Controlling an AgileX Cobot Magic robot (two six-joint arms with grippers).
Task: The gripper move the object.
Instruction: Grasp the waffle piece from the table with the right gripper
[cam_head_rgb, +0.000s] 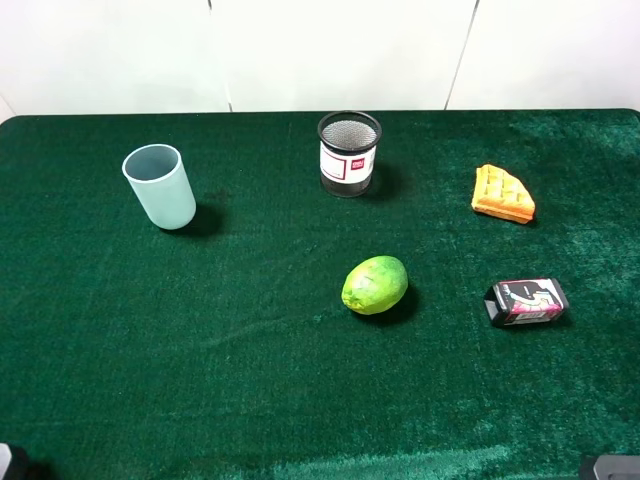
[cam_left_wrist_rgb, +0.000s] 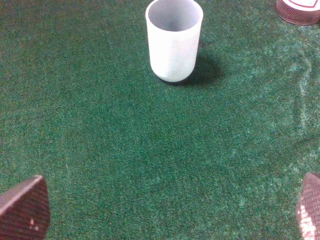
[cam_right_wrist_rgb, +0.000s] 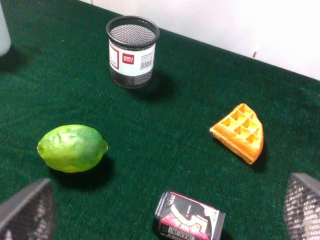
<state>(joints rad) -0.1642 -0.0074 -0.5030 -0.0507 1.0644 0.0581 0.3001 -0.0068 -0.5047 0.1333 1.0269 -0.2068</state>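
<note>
The orange-yellow waffle wedge lies flat on the green cloth at the right; it also shows in the right wrist view. My right gripper is open and empty, well back from the waffle, with its fingers wide apart. My left gripper is open and empty over bare cloth on the left side, far from the waffle. In the exterior high view only small dark bits of the arms show, at the bottom left corner and the bottom right corner.
A green round fruit lies mid-table. A black-pink box lies in front of the waffle. A black mesh cup stands at the back centre. A pale blue cup stands at the left. A white wall runs behind the table.
</note>
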